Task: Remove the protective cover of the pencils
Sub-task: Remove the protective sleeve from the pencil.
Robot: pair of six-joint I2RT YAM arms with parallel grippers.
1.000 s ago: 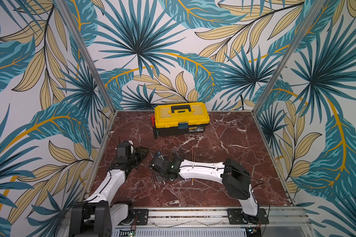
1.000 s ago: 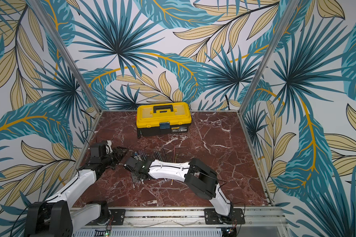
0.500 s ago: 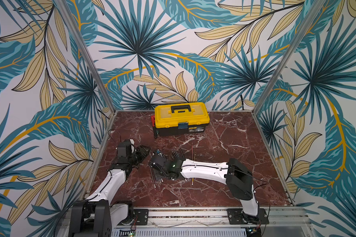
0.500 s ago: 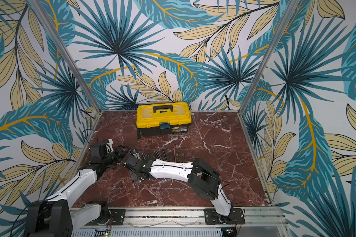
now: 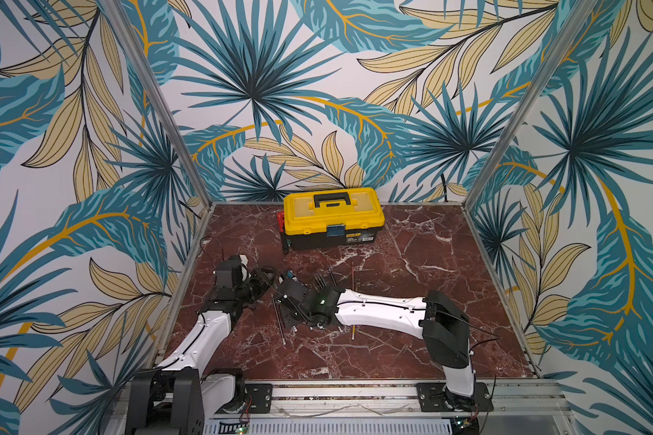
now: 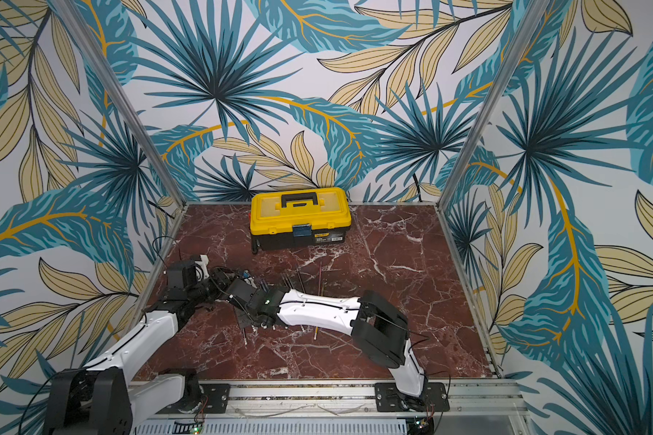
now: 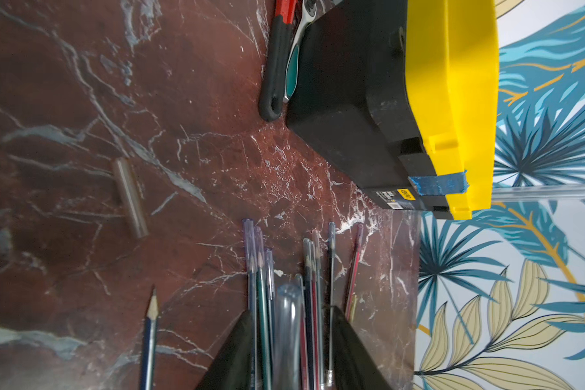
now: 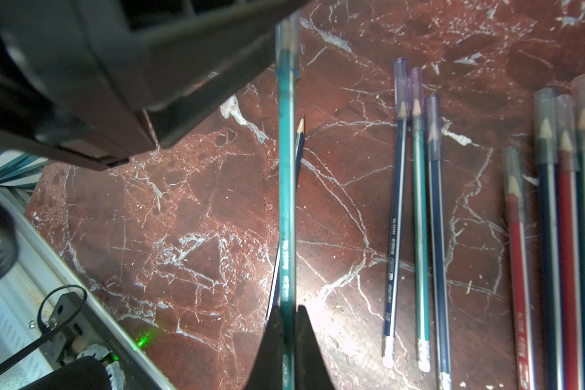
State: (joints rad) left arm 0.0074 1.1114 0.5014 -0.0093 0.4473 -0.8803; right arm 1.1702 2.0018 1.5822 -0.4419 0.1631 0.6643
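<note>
Protective cover (image 8: 287,40) capping teal pencil (image 8: 287,189), held in front of toolbox (image 5: 332,214). Clamped by shaft in right gripper (image 8: 289,314); straddled by left gripper (image 7: 293,310), jaws apart, not pinching. Might slip from off-centre pinch; might drag pencil free under crooked pull.

Toolbox (image 5: 332,216), yellow lid, black base, lid down, stands at the table's (image 5: 430,271) back edge, near its middle. Blue tape (image 7: 439,185) over the front latch. Two hand tools (image 7: 279,67), red-black and green-white grips, lie just beside the box's left end. Table is red-brown marble with white veins. Leaf-print walls (image 5: 261,94) on three sides; metal rail (image 5: 336,391) along the front edge.
</note>
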